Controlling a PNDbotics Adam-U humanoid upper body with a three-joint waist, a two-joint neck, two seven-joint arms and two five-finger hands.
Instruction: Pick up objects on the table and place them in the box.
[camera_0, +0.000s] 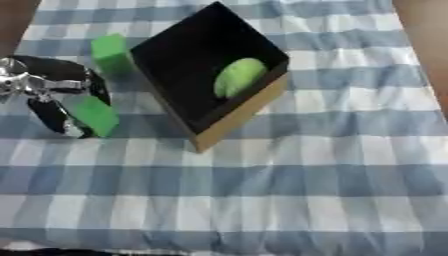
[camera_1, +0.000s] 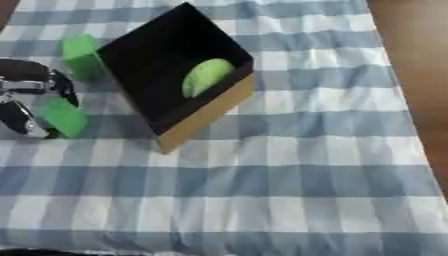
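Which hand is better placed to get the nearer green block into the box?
The left hand. Its fingers already curl around the nearer green rectangular block, just left of the black-lined cardboard box. The right hand appears in neither view.

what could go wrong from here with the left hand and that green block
The left hand has its fingers around a green block lying close to the box; lifting it over could clip the near wall and shove the box. A second block stands against the box's far left side and might be toppled in passing. The grip itself is hard to judge here.
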